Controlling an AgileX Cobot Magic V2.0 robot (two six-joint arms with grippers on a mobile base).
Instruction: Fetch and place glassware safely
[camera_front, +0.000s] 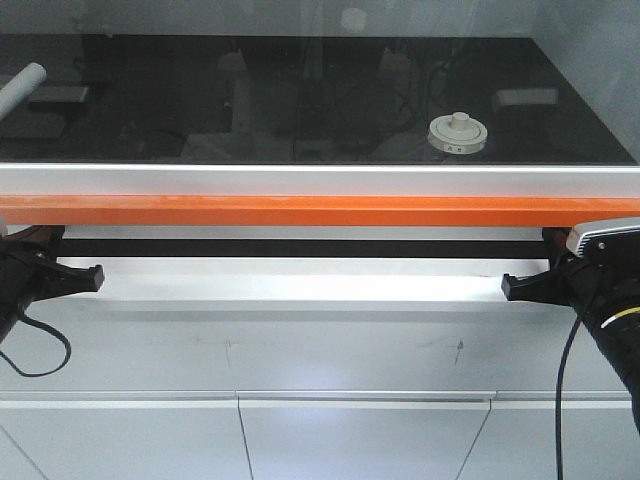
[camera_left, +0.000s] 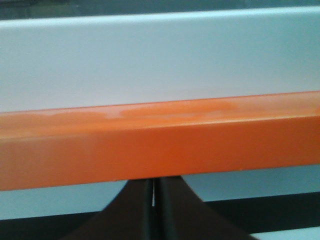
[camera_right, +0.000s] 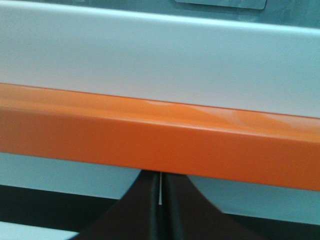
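Right up against the underside of the orange rail (camera_front: 320, 211), each pressed together: left hand (camera_front: 97, 277), right hand (camera_front: 508, 287). Well beyond, upright on the black desk (camera_front: 200, 140), right of centre: glass jar (camera_front: 458, 137). Could lift the rail when rising; could shed the lid (camera_front: 470, 130) if lifted by its knob. Counted: two hands, one jar, one lid.

Only the cream top of the glass jar (camera_front: 457, 135) is plain to see. Its clear body is lost against the dark glossy surface (camera_front: 300, 100), and its rim marks are too small to read. A white cylinder (camera_front: 20, 88) is cut off at the left edge. In both wrist views a blurred orange bar (camera_left: 160, 145) spans the frame, and the left gripper (camera_left: 153, 185) and right gripper (camera_right: 160, 176) run off the bottom edge.
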